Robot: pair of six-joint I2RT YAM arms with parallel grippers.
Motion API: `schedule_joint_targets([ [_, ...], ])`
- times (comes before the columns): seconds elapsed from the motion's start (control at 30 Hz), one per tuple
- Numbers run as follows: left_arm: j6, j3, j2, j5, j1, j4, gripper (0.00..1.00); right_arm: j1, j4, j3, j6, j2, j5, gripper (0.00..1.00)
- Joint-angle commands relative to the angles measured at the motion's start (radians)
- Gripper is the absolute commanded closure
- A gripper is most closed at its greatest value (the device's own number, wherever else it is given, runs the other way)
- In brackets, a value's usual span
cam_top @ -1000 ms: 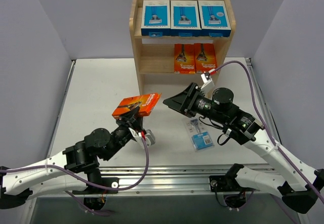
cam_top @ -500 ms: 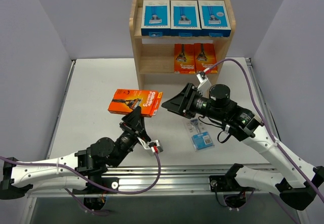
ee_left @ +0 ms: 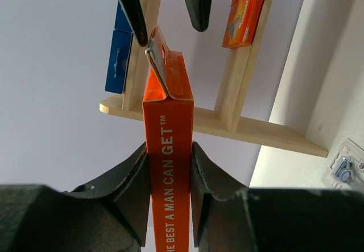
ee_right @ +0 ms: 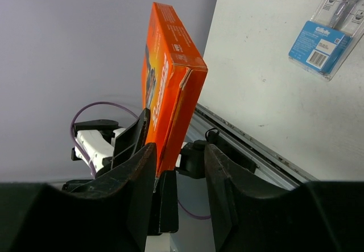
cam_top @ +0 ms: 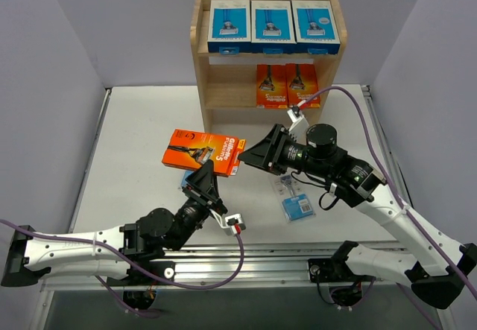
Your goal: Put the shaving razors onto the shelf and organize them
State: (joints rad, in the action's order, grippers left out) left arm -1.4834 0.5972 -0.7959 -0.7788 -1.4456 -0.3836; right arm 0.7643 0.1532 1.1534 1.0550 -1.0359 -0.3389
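Orange razor box (cam_top: 201,151), pinched by the left tool (cam_top: 203,183) above the table (cam_top: 134,132), has moved into the right tool (cam_top: 252,156), spread but narrowing around its end, so a handover toward the shelf (cam_top: 203,84) looks imminent.

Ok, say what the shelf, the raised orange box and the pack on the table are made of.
The shelf: pale bare-looking wood, matte. The orange box: glossy printed cardboard, folded end flap. The pack: clear plastic blister, probably over a blue card.

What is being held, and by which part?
The left gripper pinches the orange razor box by one long edge; the right gripper, open, straddles its flap end.
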Motion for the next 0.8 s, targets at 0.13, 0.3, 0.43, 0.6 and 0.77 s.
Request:
schedule_joint_targets([
  [0.13, -0.048, -0.013, 0.015, 0.013, -0.027, -0.107, 0.98, -0.006, -0.057, -0.017, -0.020, -0.029, -0.058, 0.69],
  [0.3, -0.052, -0.023, 0.015, 0.023, -0.041, -0.106, 0.98, -0.006, -0.057, -0.014, -0.033, -0.044, -0.078, 0.75],
  [0.43, -0.054, -0.030, 0.021, 0.029, -0.042, -0.104, 0.98, -0.006, -0.063, -0.017, -0.035, -0.055, -0.104, 0.80],
  [0.6, -0.055, -0.033, 0.038, 0.055, -0.042, -0.103, 0.98, -0.006, -0.064, -0.027, -0.056, -0.058, -0.143, 0.82],
  [0.77, -0.057, -0.043, 0.047, 0.078, -0.047, -0.104, 0.98, -0.006, -0.104, -0.058, -0.059, -0.059, -0.199, 0.83],
])
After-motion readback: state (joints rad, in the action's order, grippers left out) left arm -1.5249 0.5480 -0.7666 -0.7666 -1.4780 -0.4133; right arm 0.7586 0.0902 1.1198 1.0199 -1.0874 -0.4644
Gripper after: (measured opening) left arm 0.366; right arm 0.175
